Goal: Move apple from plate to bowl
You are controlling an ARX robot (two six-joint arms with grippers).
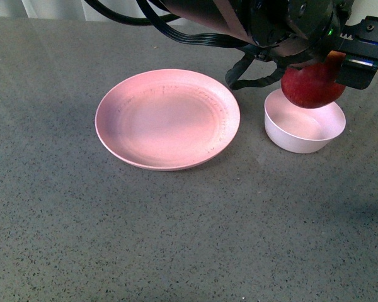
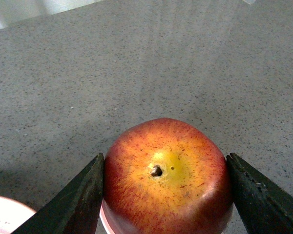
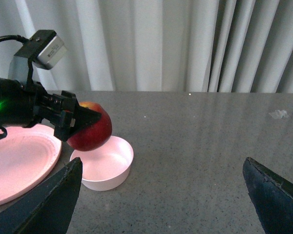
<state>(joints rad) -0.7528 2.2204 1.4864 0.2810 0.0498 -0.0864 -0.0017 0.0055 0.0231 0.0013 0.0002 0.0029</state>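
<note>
Currently left gripper [image 2: 164,163] pinches apple [image 2: 168,178] across widest girth — firm, glossy, likely slippery — over bowl [image 1: 302,143] far rim; right gripper [image 3: 162,163] spread

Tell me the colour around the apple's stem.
Yellow on the apple, clearest in the left wrist view.

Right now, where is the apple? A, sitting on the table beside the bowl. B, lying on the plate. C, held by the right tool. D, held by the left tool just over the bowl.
D: the left tool grips the apple from both sides above the bowl, and the plate is bare.
</note>
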